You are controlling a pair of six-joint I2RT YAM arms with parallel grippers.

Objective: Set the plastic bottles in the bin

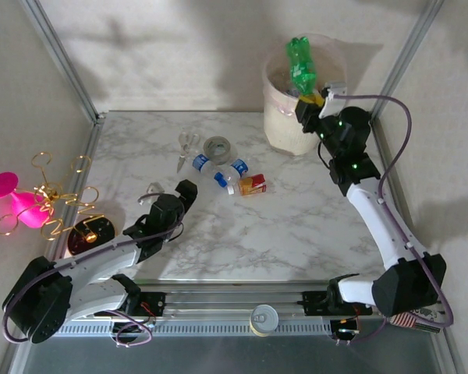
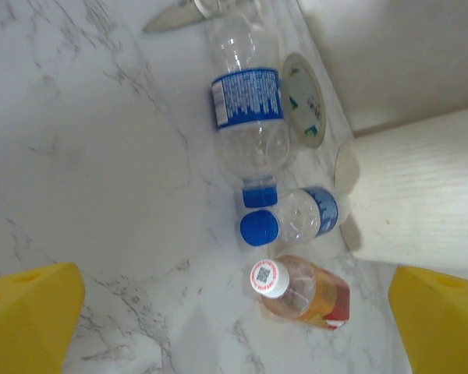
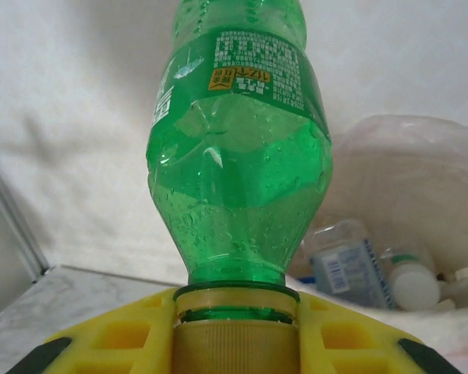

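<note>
My right gripper (image 1: 316, 100) is opening on the capped neck of a green bottle (image 1: 300, 66), which it holds over the cream-white bin (image 1: 277, 117). In the right wrist view the green bottle (image 3: 238, 156) stands up from the yellow jaws of that gripper (image 3: 236, 343), and clear bottles (image 3: 351, 265) lie inside the bin (image 3: 421, 156). Three bottles lie mid-table: a large clear one with a blue label (image 2: 248, 117), a small blue-capped one (image 2: 296, 218) and an orange-labelled one (image 2: 304, 290). My left gripper (image 2: 234, 327) hangs open just short of them, with nothing in it.
Scissors (image 1: 186, 148) and a grey tape roll (image 1: 218, 148) lie behind the bottles. A pink and gold wire ornament (image 1: 31, 206) and a black disc (image 1: 90, 234) sit at the table's left edge. A tin can (image 1: 264, 318) stands between the arm bases.
</note>
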